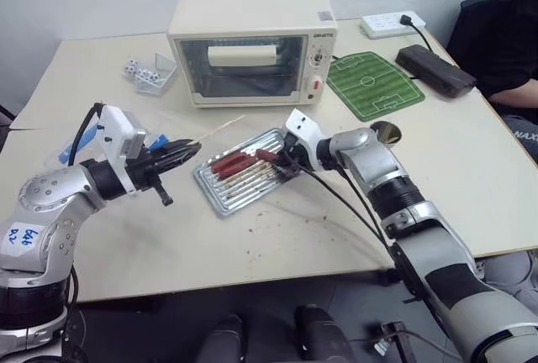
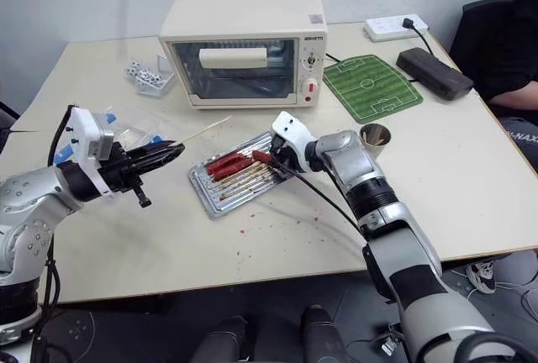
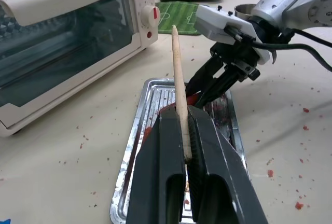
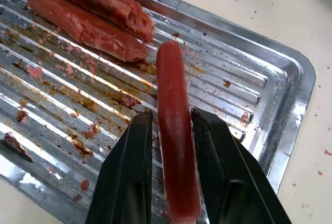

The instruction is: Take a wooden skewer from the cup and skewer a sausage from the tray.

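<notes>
Your left gripper (image 3: 181, 146) is clamped on the thin pale wooden skewer (image 3: 178, 73); right gripper (image 4: 171, 156) pinches a slim dark-red sausage (image 4: 174, 130) over the ridged silver tray (image 4: 290, 73). Left: spear it.

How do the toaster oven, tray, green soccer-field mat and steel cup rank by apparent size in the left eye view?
1. toaster oven
2. tray and green soccer-field mat: look alike, left unranked
3. steel cup, smallest, partly hidden by the arm
</notes>
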